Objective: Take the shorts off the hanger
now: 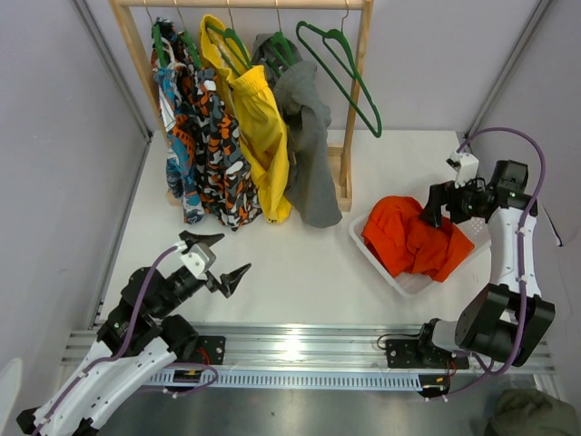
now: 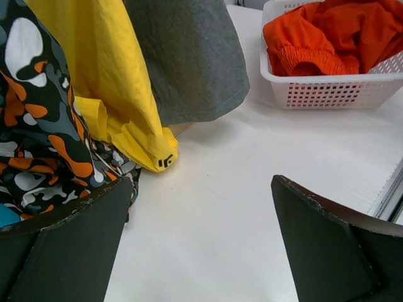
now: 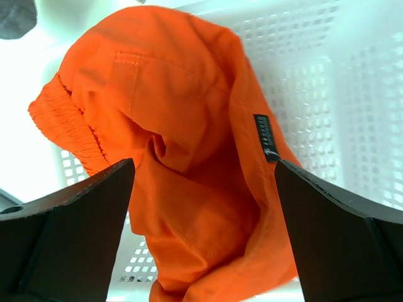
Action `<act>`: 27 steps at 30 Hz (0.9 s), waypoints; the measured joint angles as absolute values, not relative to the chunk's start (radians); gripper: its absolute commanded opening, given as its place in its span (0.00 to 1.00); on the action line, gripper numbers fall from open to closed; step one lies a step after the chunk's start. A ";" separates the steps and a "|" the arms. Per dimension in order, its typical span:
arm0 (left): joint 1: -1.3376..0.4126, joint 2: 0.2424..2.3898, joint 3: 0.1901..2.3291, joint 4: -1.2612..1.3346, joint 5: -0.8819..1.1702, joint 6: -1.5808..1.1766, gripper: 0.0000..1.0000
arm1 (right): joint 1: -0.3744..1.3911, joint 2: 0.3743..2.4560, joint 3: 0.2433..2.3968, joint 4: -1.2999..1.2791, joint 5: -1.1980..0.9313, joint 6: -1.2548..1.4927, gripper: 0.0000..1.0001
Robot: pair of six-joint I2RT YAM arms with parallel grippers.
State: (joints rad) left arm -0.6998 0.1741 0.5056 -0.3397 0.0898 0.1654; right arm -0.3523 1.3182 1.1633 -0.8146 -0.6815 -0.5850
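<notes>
Jaws spread wide on your right gripper (image 3: 201, 170), pinching nothing: the orange-red shorts (image 3: 182, 126) lie bunched just under and between them, dark label patch (image 3: 266, 137) up, inside the white basket (image 3: 352, 94). Your left gripper (image 1: 231, 256) also has its jaws apart and empty over the table (image 2: 252, 189), with the yellow shorts (image 2: 119, 75) and grey garment (image 2: 189, 56) hanging just ahead. Well beyond both, the bare green hanger (image 1: 349, 77) hangs tilted on the wooden rack (image 1: 361, 54), apart from the shorts.

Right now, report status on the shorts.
Left gripper open. Right gripper open above orange shorts, lying in white basket. Green hanger bare. Nothing blocking.
</notes>
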 measured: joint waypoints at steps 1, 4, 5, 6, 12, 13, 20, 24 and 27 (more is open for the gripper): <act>-0.700 0.184 0.506 -0.341 0.090 0.165 0.99 | -0.352 1.318 1.175 -0.823 -0.669 -0.583 0.99; -0.700 0.207 0.506 -0.351 0.090 0.163 0.99 | -0.352 1.313 1.213 -0.835 -0.635 -0.569 0.99; -0.700 0.212 0.506 -0.353 0.089 0.160 0.99 | -0.352 1.304 1.222 -0.832 -0.617 -0.551 0.99; -0.700 0.215 0.506 -0.355 0.089 0.158 0.99 | -0.352 1.296 1.225 -0.825 -0.601 -0.537 0.99; -0.700 0.227 0.506 -0.356 0.069 0.130 0.99 | -0.352 1.204 1.225 -0.771 -0.494 -0.395 0.99; -0.700 0.231 0.506 -0.357 0.058 0.125 0.99 | -0.352 1.184 1.224 -0.757 -0.477 -0.366 0.99; -0.700 0.269 0.511 -0.363 0.020 0.101 0.99 | -0.352 1.050 1.192 -0.659 -0.418 -0.263 1.00; -0.700 0.270 0.511 -0.364 -0.002 0.101 0.99 | -0.365 1.059 1.209 -0.662 -0.384 -0.262 0.99; -0.700 0.270 0.511 -0.364 -0.012 0.102 0.99 | -0.399 1.082 1.218 -0.661 -0.359 -0.262 1.00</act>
State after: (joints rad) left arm -0.6998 0.2703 0.5106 -0.3645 -0.0120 0.1024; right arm -0.3988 1.0824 1.2182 -0.6613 -0.3588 -0.2619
